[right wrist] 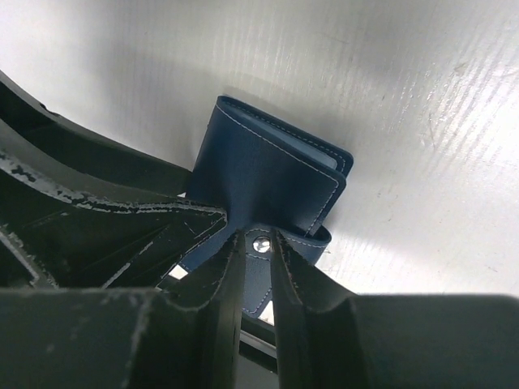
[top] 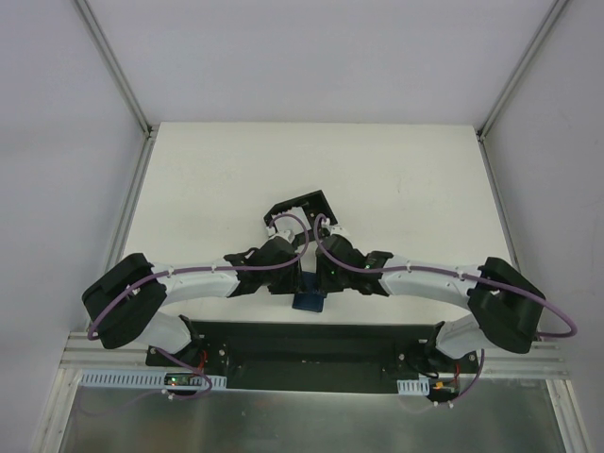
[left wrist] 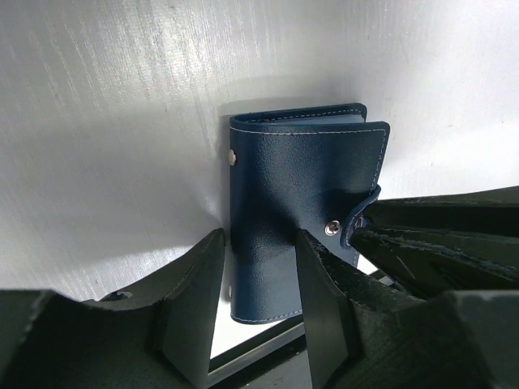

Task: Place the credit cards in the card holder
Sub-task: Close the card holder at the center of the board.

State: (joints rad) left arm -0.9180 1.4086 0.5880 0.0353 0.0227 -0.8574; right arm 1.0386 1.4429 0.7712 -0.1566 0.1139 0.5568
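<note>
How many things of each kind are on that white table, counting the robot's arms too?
Blue wallet: 1
Black box frame: 1
Robot arms: 2, the left arm and the right arm
Cards: 0 in view
Total: 4

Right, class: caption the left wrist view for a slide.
Left gripper straddles the closed navy card holder on the white table; right gripper is open at its snap strap.
</note>
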